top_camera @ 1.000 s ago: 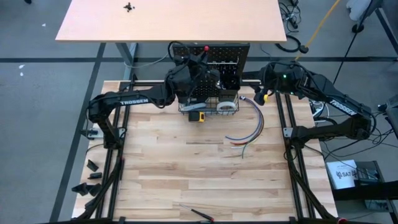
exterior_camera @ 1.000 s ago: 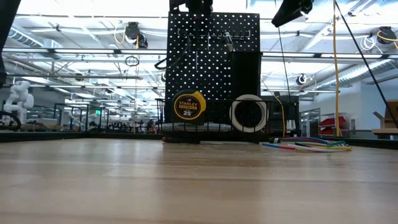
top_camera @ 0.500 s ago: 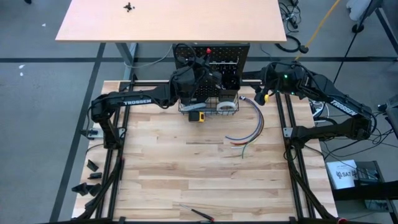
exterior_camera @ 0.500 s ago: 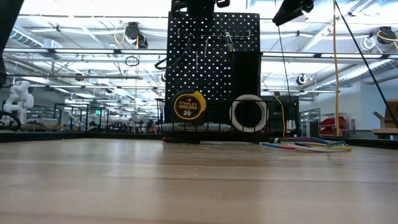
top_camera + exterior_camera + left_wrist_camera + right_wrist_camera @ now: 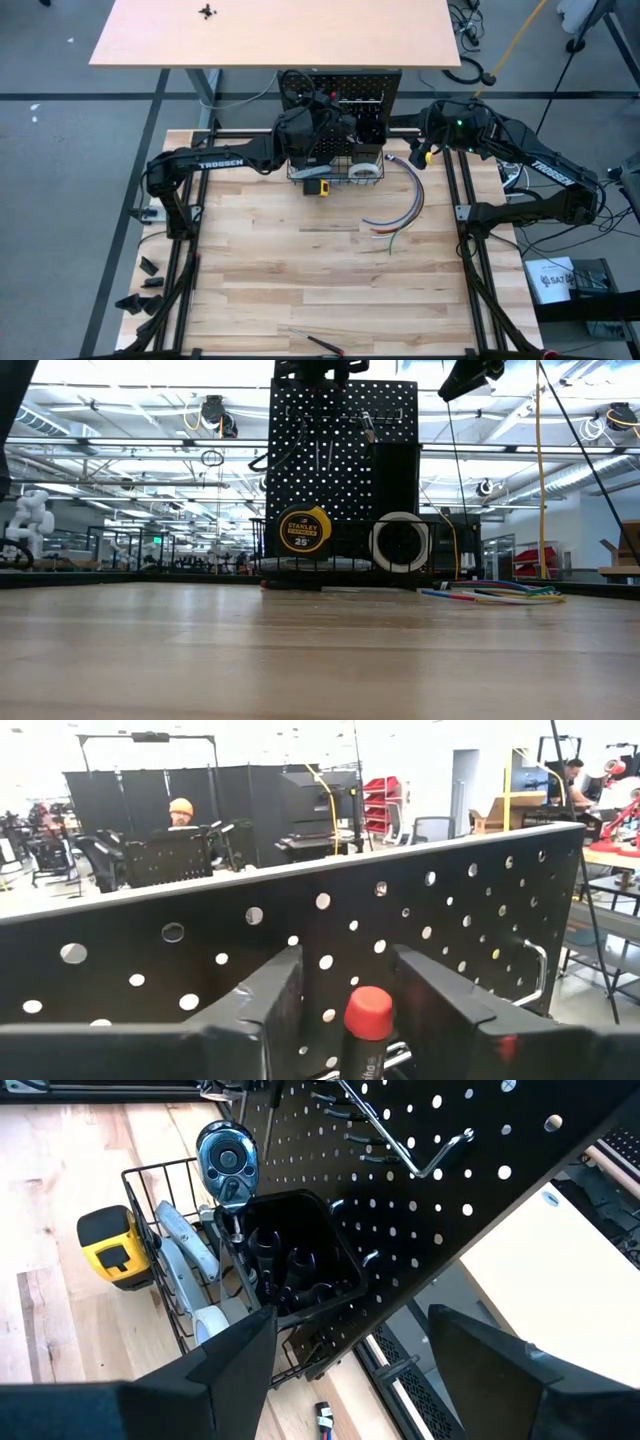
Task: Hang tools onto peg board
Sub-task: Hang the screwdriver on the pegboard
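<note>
Where left fingers [image 5: 262,1010] part: screwdriver [image 5: 366,1025] between.

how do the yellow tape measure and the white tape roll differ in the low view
The yellow tape measure is a solid yellow-and-black case with a printed round label; the white tape roll is a thin white ring with a dark open centre. The tape measure stands left, the roll right and a little lower. Both stand on edge at the foot of the peg board, facing the camera.

The peg board [image 5: 400,940] is matt black perforated metal; the desk [image 5: 300,280] is pale planked wood; the ratchet [image 5: 228,1155] head is glossy polished metal.
</note>
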Available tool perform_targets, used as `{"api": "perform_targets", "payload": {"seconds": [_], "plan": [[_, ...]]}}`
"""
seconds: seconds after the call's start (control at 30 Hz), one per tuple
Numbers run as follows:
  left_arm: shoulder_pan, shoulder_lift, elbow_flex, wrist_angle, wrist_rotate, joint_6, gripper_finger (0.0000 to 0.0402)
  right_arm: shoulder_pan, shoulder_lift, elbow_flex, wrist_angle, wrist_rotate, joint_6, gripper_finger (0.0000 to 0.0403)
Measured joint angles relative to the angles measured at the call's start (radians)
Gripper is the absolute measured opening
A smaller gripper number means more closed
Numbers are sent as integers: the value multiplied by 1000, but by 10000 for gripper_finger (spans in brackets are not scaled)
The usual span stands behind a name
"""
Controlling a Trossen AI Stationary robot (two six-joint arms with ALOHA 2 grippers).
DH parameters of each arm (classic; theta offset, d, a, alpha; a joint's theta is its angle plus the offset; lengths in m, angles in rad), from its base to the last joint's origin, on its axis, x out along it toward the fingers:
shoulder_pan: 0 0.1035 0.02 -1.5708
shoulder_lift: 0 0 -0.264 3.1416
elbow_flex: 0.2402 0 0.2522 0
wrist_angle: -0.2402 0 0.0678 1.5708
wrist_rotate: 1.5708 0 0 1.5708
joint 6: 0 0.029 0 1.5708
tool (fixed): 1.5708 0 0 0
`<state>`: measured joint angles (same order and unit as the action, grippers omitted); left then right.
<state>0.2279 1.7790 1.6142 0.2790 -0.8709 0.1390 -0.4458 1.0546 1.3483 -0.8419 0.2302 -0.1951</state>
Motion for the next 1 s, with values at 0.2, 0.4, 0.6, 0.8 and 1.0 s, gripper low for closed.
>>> {"api": "perform_targets", "payload": {"seconds": [0.2,0.4,0.6,0.8,1.0], "plan": [[-4,-6,0,4,-1,10,161,0,0,0,-1,0,0,254],[-25,-35,0,59,0,78,162,0,0,0,-9,0,0,254],[-60,-79,0,138,66,144,162,0,0,0,-10,0,-1,254],[-150,-172,1,-104,76,98,162,0,0,0,-41,-2,-3,254],[-264,-259,2,-505,58,-148,162,0,0,0,-55,-117,-3,254]]}}
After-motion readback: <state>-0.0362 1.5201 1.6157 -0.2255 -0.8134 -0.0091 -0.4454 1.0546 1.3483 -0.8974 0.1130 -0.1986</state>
